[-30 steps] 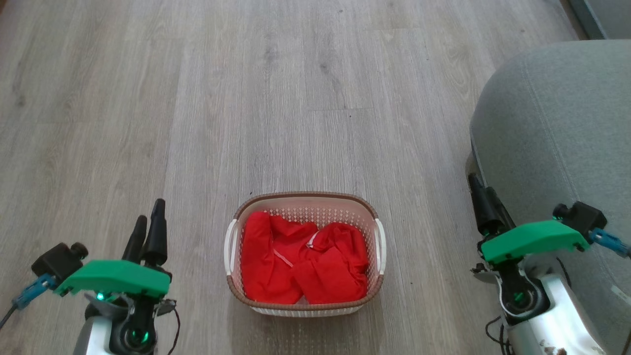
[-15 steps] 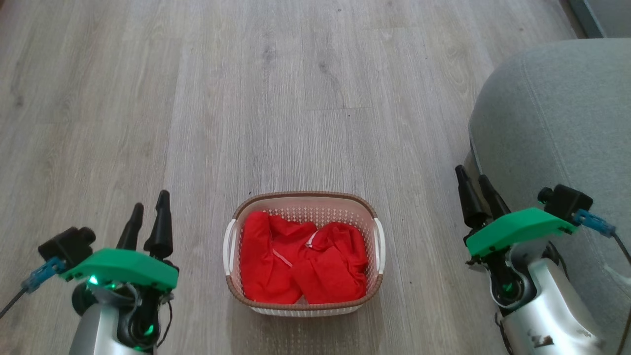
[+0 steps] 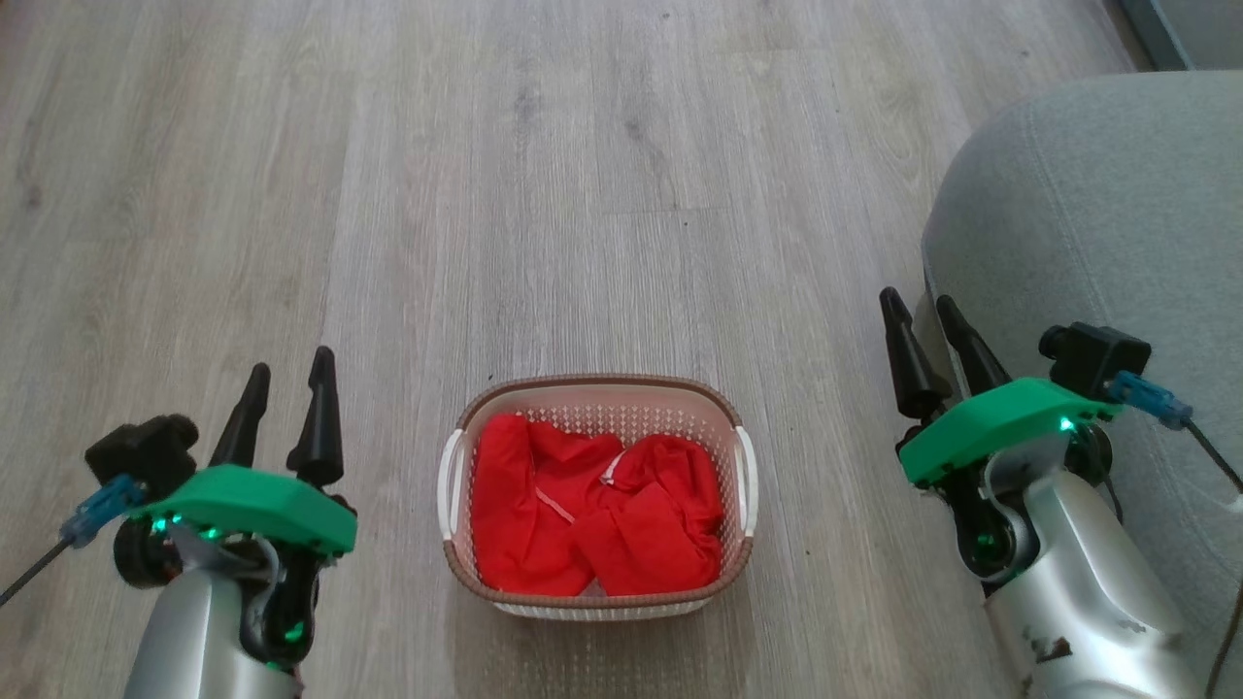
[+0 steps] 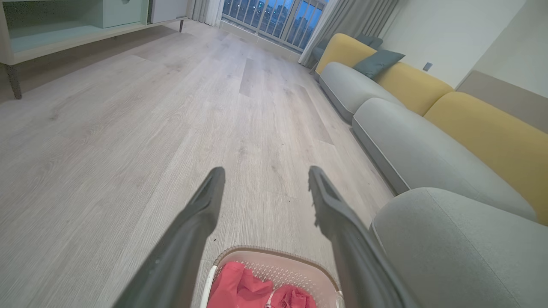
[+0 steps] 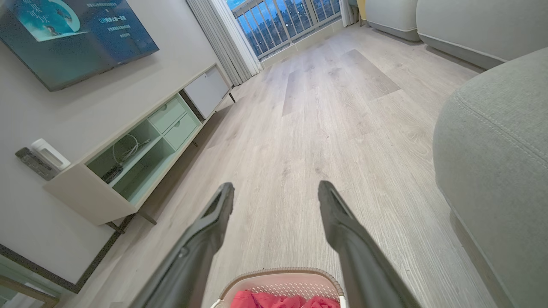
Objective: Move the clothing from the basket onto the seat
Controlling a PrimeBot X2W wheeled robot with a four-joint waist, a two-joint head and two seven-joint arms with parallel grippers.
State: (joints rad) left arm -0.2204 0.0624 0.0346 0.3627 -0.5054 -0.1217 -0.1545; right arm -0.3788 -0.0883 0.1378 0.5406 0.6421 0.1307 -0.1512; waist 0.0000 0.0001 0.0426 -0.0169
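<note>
The left tool (image 3: pixel 289 361) is nearest, at the lower left of the head view. It hangs above the floor (image 3: pixel 544 194) to the left of the basket (image 3: pixel 594 381). Its two dark fingers point away, spread wide apart, and hold nothing. The right tool (image 3: pixel 916 296) is to the right of the basket and a little farther out. Its fingers are also parted wide and empty. Their tips are just beside the near left edge of the seat (image 3: pixel 1097 223); whether they touch it cannot be told.

Between the two arms the basket stands on the floor, apart from both tools. The clothing (image 3: pixel 592 515) lies crumpled inside it and covers nearly the whole bottom. A thin white strip shows in the folds near the middle. White handles sit on the basket's left and right walls under the brown rim.

The seat is to the right of the basket and reaches farther away, with its rounded corner turned toward the basket. A strip of floor shows between them.

Farther on, in the left wrist view, a row of grey sofa cushions (image 4: pixel 411 145) with yellow backrests (image 4: pixel 483 128) runs along the right wall. In the right wrist view a low cabinet (image 5: pixel 141 158) stands against the left wall, with a television (image 5: pixel 72 30) mounted above it. At the far end, curtains (image 5: pixel 222 38) hang beside a balcony railing (image 5: pixel 282 19).
</note>
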